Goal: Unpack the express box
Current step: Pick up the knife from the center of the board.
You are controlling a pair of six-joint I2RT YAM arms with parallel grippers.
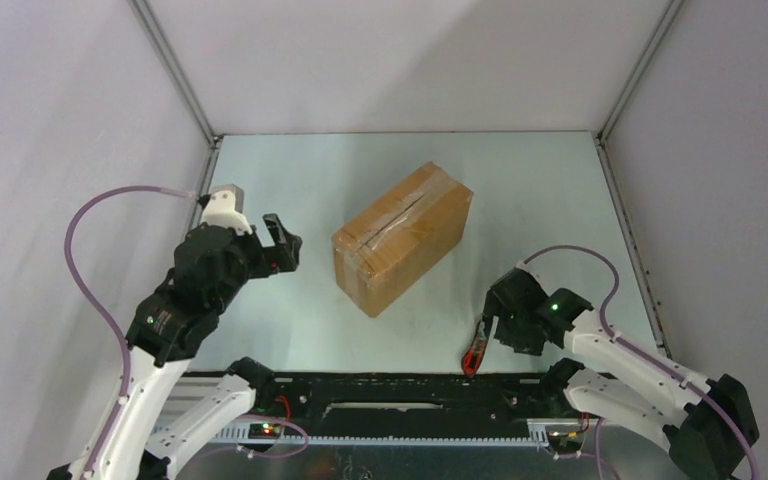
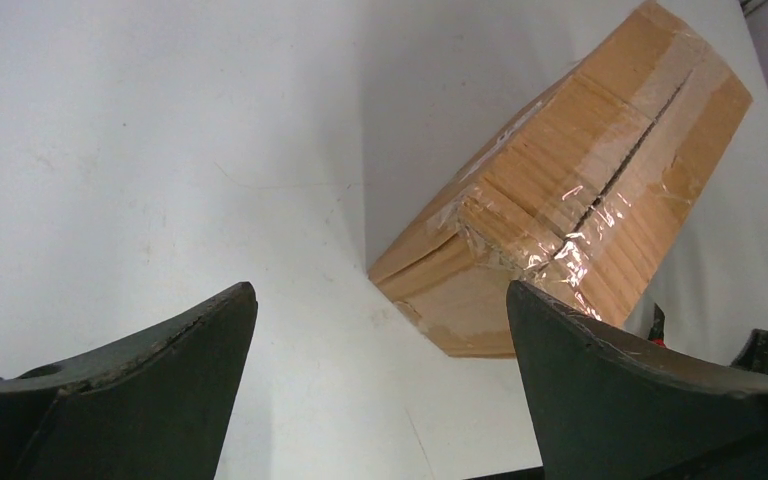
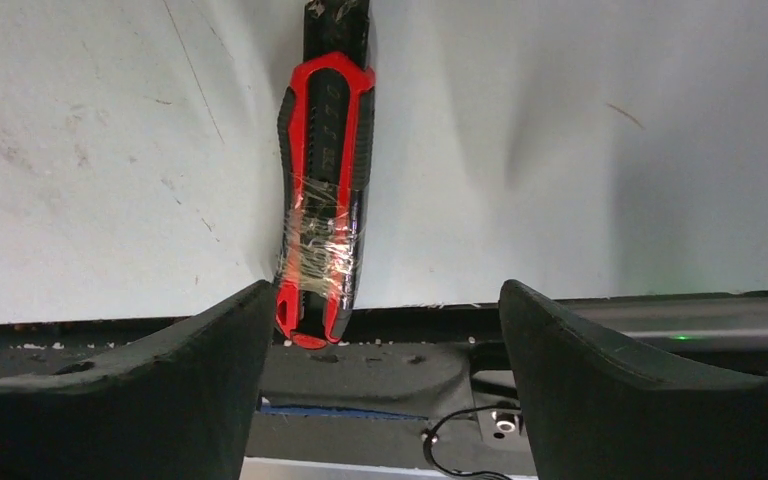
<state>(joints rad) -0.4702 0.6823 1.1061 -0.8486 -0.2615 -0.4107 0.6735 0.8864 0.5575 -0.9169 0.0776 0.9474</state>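
Observation:
The express box [image 1: 403, 236] is a brown cardboard carton lying diagonally in the middle of the table, its flaps shut, clear tape along the top seam. It also shows in the left wrist view [image 2: 570, 190]. My left gripper [image 1: 285, 243] is open and empty, raised to the left of the box, a gap between them. My right gripper [image 1: 487, 330] is open near the table's front edge, over a red and black utility knife [image 3: 323, 190]. The knife [image 1: 475, 352] lies flat on the table, clear tape wound round its handle, its end beside a fingertip of my right gripper [image 3: 250, 310].
A black base rail [image 1: 390, 385] runs along the near edge of the table. White enclosure walls [image 1: 400, 60] stand at the back and both sides. Bare table surface [image 1: 300, 180] surrounds the box.

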